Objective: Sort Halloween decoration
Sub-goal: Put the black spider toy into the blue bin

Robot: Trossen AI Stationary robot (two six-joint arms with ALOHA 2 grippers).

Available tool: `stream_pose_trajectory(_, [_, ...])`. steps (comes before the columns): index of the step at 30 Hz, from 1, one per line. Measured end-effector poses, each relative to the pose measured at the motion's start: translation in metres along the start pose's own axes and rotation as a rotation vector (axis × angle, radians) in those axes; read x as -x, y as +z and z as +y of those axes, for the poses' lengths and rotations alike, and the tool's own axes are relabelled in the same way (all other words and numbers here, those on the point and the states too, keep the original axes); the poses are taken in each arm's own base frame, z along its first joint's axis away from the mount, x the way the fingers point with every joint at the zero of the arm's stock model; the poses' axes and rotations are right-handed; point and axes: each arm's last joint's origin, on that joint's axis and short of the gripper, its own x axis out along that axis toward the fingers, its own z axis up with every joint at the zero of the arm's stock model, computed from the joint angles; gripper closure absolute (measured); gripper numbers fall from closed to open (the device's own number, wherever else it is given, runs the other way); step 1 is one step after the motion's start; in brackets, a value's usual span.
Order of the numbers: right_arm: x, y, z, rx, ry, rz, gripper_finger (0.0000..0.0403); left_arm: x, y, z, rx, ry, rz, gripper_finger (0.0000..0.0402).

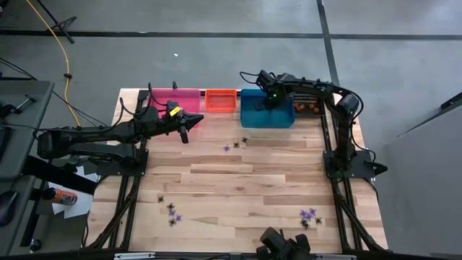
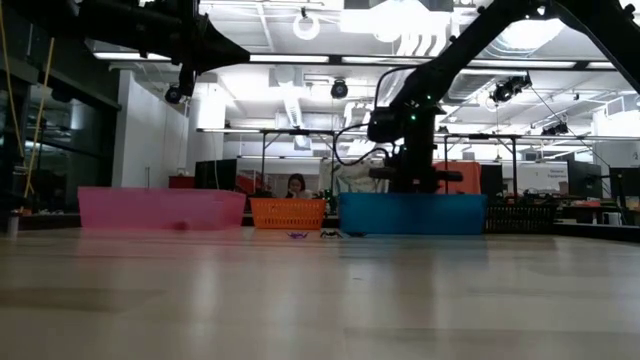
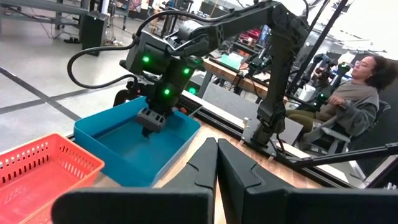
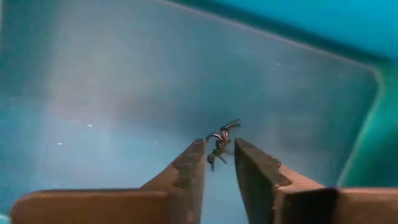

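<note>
My right gripper [image 4: 219, 149] hangs inside the blue bin [image 1: 266, 116], fingers pointing down at its floor and narrowly open. A tiny black spider trinket [image 4: 219, 142] shows in the gap at the fingertips. My left gripper [image 3: 216, 149] is shut and empty, raised over the table in front of the pink bin [image 1: 173, 97], and shows in the high view as left gripper [image 1: 185, 132]. More purple and black trinkets lie loose on the table: three near the blue bin, a group [image 1: 170, 210] at near left, and a group [image 1: 310, 215] at near right. My right gripper's fingers stand on either side of the black spider trinket [image 4: 219, 142], coming from above into the blue bin. I cannot tell whether they touch it or whether it lies on the bin floor below them.
Four bins stand in a row along the far edge: pink, orange [image 1: 221, 100], blue and black [image 1: 307, 107]. Bare wood fills the middle of the table [image 1: 238, 180]. A person sits beyond the table [image 3: 357, 93].
</note>
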Motion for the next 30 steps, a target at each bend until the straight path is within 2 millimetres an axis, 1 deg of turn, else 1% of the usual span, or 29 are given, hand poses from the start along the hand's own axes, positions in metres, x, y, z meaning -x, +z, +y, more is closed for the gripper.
stream_pose_trajectory(7, [0.000,0.000,-0.002,0.033,-0.004,0.007,0.0206,0.000,0.000,0.000,0.000,0.000,0.000,0.0401])
stream_pose_trajectory(9, [0.004,0.000,-0.002,0.039,0.003,0.001,0.0178,0.000,0.000,0.000,0.000,0.000,0.001,0.0401])
stream_pose_trajectory(11, [0.013,0.002,-0.002,0.070,0.035,-0.028,0.0160,0.000,0.000,0.000,-0.001,0.000,0.001,0.0401])
stream_pose_trajectory(13, [0.026,0.002,-0.002,0.110,0.076,-0.061,0.0152,0.000,0.000,0.000,-0.002,0.001,0.003,0.0401])
stream_pose_trajectory(15, [0.044,-0.001,-0.002,0.168,0.115,-0.080,0.0150,0.000,-0.001,0.000,-0.002,0.003,0.008,0.0401])
stream_pose_trajectory(17, [0.065,-0.010,-0.001,0.240,0.144,-0.093,0.0149,0.000,-0.002,0.001,-0.002,0.006,0.016,0.0401])
stream_pose_trajectory(20, [0.100,-0.038,0.008,0.368,0.192,-0.136,0.0149,0.000,-0.003,0.001,-0.003,0.012,0.031,0.0401])
stream_pose_trajectory(22, [0.119,-0.064,0.014,0.436,0.237,-0.182,0.0149,0.000,-0.004,0.001,-0.003,0.015,0.040,0.0401])
stream_pose_trajectory(24, [0.135,-0.096,0.018,0.493,0.303,-0.239,0.0149,0.000,-0.005,0.002,-0.004,0.018,0.047,0.0401])
stream_pose_trajectory(27, [0.147,-0.150,0.020,0.534,0.431,-0.293,0.0149,0.000,-0.005,0.002,-0.004,0.019,0.049,0.0401])
stream_pose_trajectory(30, [0.145,-0.203,0.015,0.514,0.573,-0.278,0.0149,0.000,-0.005,0.002,-0.004,0.019,0.050,0.0401])
